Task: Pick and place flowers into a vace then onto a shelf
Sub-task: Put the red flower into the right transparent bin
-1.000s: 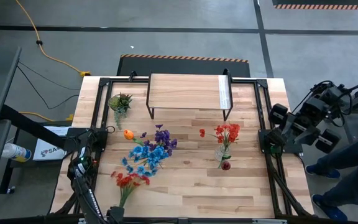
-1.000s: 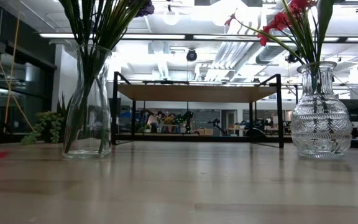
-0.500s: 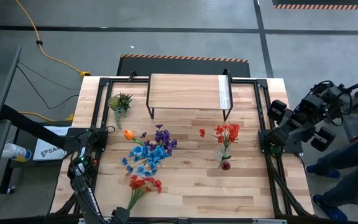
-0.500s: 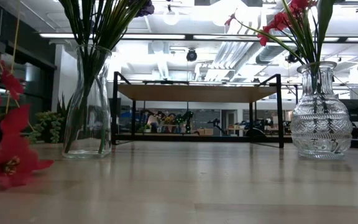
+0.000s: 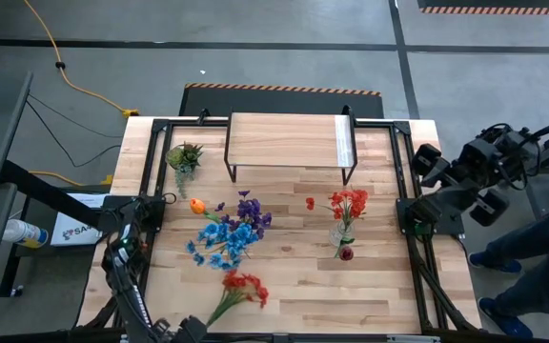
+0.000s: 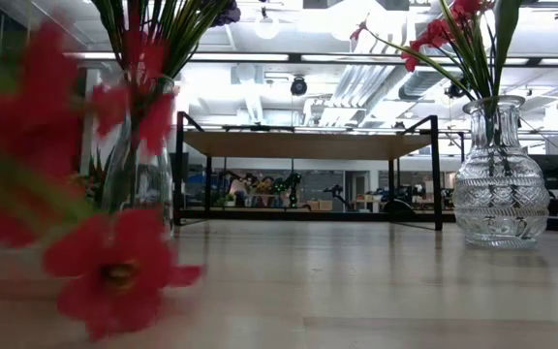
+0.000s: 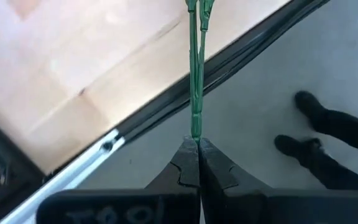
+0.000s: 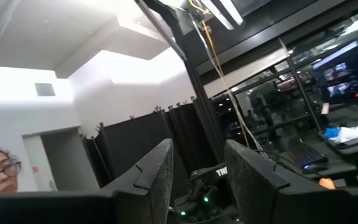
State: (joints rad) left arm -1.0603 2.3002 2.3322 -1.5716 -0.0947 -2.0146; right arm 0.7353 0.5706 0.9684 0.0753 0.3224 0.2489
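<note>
My left gripper [image 5: 189, 329] is at the table's near edge, left of centre, pointing down and shut on a red-bloomed flower spray [image 5: 242, 285]. Its blooms [image 6: 114, 276] show large and blurred at the left of the low view. A tall clear vase [image 6: 139, 165] holds the blue, purple and orange flowers [image 5: 227, 232]. A round cut-glass vase [image 6: 500, 174] holds red flowers [image 5: 348, 203]. The shelf [image 5: 289, 141] stands at the far side. My right gripper [image 8: 197, 168] is open with nothing between its fingers, raised beside the table's right edge [image 5: 427, 160]. My left gripper pinches the bare lower end of the spray's green stem [image 7: 196, 127] between its two fingertips [image 7: 188, 163], from above, pointing down. The stem runs out from the fingers toward the table's right and far side. Whether the blooms touch the wood, I cannot tell.
A small spiky green plant [image 5: 184, 155] sits at the far left. One red bloom [image 5: 310, 203] leans out to the left from the round vase. A person's legs [image 5: 532, 257] are beside the table's right edge, and shoes [image 7: 303, 124] show on the floor past the near edge.
My left gripper has rolled about its downward axis and risen a little, still shut on the stem. The red spray has swung about its held end, its blooms moving toward the table's right. My right gripper has tipped a little in place.
</note>
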